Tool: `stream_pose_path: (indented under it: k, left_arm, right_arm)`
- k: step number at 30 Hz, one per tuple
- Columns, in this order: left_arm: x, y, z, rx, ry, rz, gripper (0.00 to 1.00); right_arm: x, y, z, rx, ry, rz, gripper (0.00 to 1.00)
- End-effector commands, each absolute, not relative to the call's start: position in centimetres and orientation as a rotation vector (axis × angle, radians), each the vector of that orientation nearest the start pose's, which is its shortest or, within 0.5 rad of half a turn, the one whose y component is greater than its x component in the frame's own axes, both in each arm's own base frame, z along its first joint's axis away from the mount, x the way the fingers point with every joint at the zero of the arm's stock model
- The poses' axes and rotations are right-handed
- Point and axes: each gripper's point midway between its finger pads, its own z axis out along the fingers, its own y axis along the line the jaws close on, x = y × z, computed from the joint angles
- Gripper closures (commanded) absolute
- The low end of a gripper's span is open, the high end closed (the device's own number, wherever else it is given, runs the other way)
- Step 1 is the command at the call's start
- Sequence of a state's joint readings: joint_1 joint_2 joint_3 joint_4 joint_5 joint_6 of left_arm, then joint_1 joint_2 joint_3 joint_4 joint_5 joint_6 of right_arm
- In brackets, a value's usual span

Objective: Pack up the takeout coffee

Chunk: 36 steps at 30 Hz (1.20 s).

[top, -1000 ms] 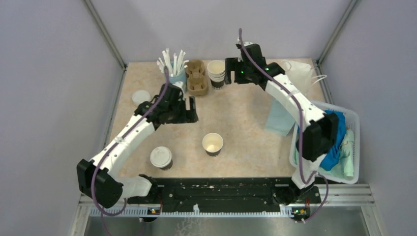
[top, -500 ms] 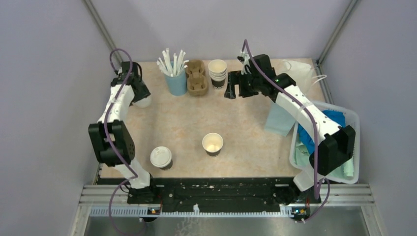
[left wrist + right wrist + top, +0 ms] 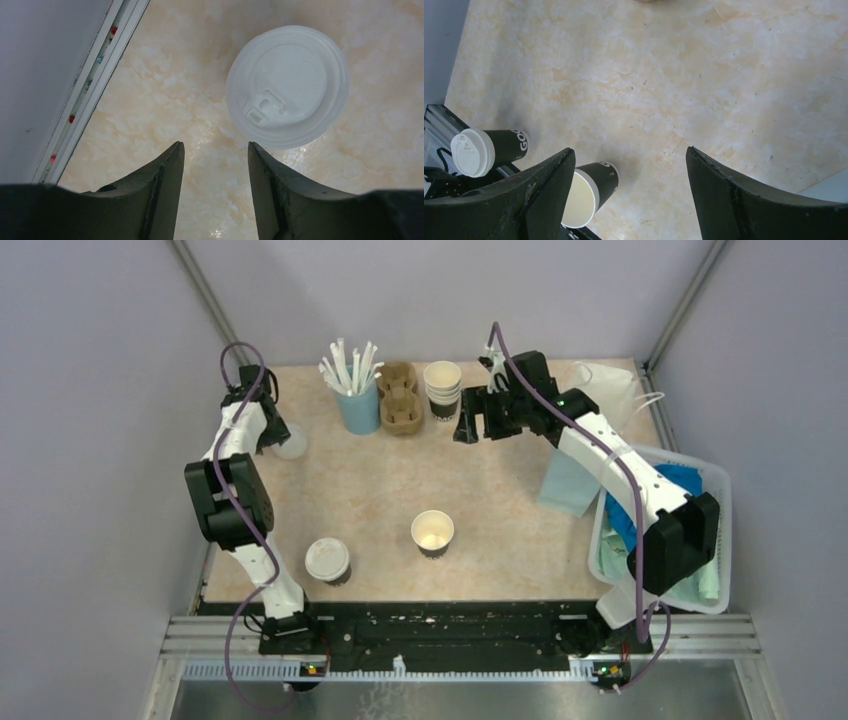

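Capped cup [image 3: 327, 560] and uncapped cup [image 3: 432, 532] stand upright. A lid [image 3: 287, 92] lies flat ahead of the left tool [image 3: 215, 147]; it and the right tool [image 3: 630, 150] are spread, empty.

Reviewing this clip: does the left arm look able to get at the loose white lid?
Probably yes. The left gripper is open, and the lid lies flat on the table just past its fingertips with nothing between. The wall rail runs close by but stands apart from the lid.
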<state>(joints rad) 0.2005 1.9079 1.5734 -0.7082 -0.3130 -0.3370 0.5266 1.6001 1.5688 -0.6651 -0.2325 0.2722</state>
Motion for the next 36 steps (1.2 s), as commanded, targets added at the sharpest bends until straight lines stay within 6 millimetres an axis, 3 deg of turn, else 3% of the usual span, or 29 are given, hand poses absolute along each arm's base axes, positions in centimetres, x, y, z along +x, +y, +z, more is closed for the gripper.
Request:
stream_pose_path:
  k: [1,15,31,36]
  left_arm:
    - [45.5,13.6,11.9,-0.786,2.38,0.309,0.45]
    - [47.0,14.2,9.9,-0.849,2.407,0.245,0.67]
    - [47.6,14.2,9.3,-0.852,2.418,0.232,0.79]
    - [47.8,14.1,9.6,-0.851,2.416,0.226,0.88]
  right_arm:
    - [35.9,26.8,24.5,-0.441,2.27,0.701,0.2]
    - [36.3,26.8,24.4,-0.439,2.273,0.697,0.21]
    - [36.5,26.8,24.0,-0.44,2.283,0.696,0.22]
    - [36.5,26.8,24.0,-0.441,2.284,0.699,0.23]
